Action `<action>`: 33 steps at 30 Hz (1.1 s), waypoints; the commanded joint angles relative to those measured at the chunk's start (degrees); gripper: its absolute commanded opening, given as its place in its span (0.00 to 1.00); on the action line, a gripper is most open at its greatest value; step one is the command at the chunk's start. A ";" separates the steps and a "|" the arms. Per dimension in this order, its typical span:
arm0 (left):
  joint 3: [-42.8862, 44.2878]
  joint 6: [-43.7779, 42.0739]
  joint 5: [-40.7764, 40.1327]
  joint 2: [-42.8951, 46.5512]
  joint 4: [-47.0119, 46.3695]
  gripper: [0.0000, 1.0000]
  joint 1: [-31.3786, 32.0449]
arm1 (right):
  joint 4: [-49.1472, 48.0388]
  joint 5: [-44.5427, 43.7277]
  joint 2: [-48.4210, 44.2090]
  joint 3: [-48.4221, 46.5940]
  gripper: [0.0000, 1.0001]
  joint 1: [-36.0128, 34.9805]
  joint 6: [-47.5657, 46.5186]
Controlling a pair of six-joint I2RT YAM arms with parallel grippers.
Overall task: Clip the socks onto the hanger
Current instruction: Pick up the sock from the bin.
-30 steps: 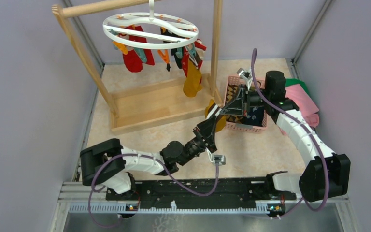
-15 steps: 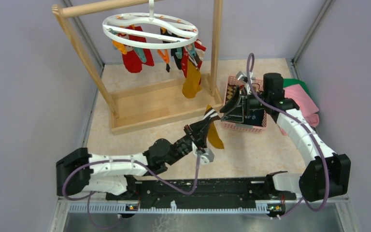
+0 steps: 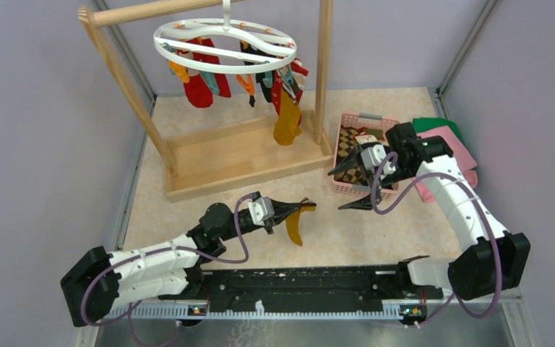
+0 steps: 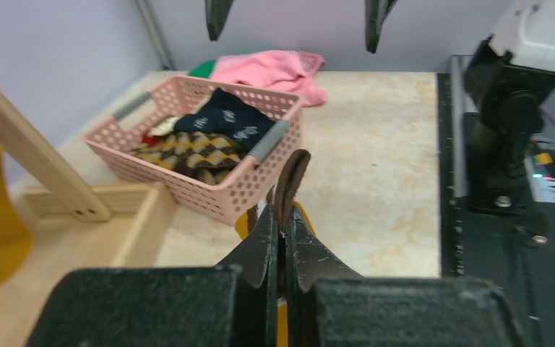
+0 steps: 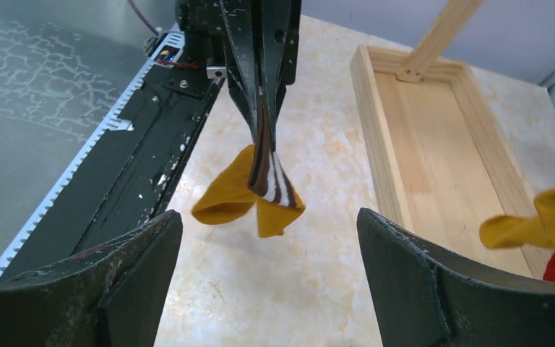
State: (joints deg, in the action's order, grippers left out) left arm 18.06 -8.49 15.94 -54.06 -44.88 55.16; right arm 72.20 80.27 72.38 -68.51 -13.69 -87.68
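The left end effector [image 3: 302,206] is clamped shut on a mustard sock [image 3: 293,228], pinching it by its brown-and-white striped cuff. The rest of the sock droops from the closed fingers above the worktop [image 3: 390,235], to the left of the pink basket [image 3: 365,117] and a little nearer the arm bases. In the left wrist view the cuff pokes up past the fingertips, with the basket straight beyond it.

The right end effector [image 3: 352,184] stands wide open at the basket's near-left corner (one finger over the basket's left edge, the other just in front of its near wall). It faces the held sock but is well apart from it. In the right wrist view the sock hangs farther off, framed by the gap between the two fingers.

Inside the basket a brown argyle sock [image 4: 188,150] and a navy patterned sock [image 4: 224,119] lie pressed together. On the basket's right side lies a pink cloth [image 3: 454,148], with a green cloth [image 3: 430,124] showing behind it.

The hanger [image 3: 224,43], a white ring, hangs from the wooden rack [image 3: 249,155] to the far left of the basket. Clipped socks dangle from it: a red sock [image 3: 201,88] on the side away from the basket and a hung mustard sock [image 3: 287,124] on the side nearest it. The ones between are too bunched to tell apart.
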 commanded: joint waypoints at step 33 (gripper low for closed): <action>-3.58 18.20 3.35 -8.44 -22.09 0.09 -1.19 | -28.27 -2.03 1.33 6.80 0.00 -11.87 29.77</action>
State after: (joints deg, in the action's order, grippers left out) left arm 15.81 8.88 20.64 -62.41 -60.62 54.24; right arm 42.89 76.36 73.87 -59.24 -24.97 -58.46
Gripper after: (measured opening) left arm 0.023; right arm 0.014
